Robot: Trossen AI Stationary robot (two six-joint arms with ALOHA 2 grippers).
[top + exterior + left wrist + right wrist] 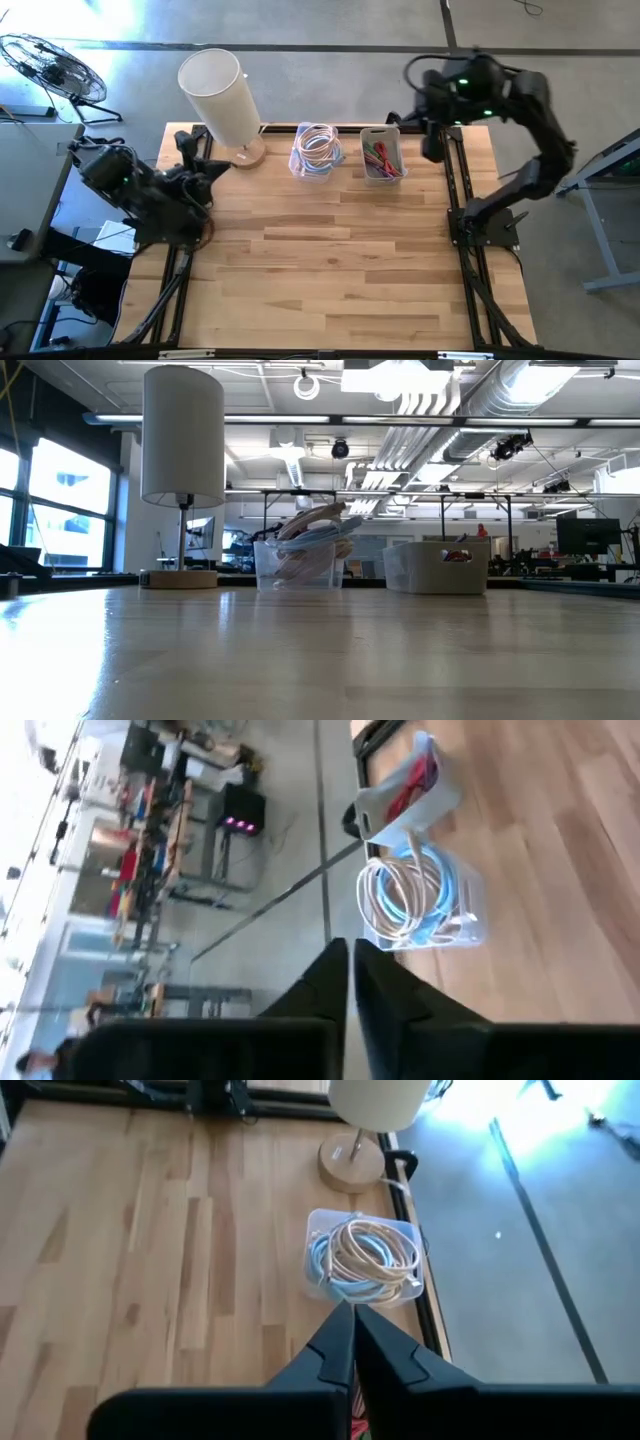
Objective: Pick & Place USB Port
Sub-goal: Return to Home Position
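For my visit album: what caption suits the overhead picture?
Cables sorted into clear bin and gray bin beside a lamp; left arm and right arm at the table's sides.

Overhead straight down, low level across, both wrists sharing transparent bin (318,1222)

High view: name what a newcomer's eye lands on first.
The tall white lamp near the table's far left corner dominates. Beside it along the far edge sit the transparent bin of coiled cables and the gray bin. The left pincer sits shut by the left edge, the right pincer shut near the far right corner.
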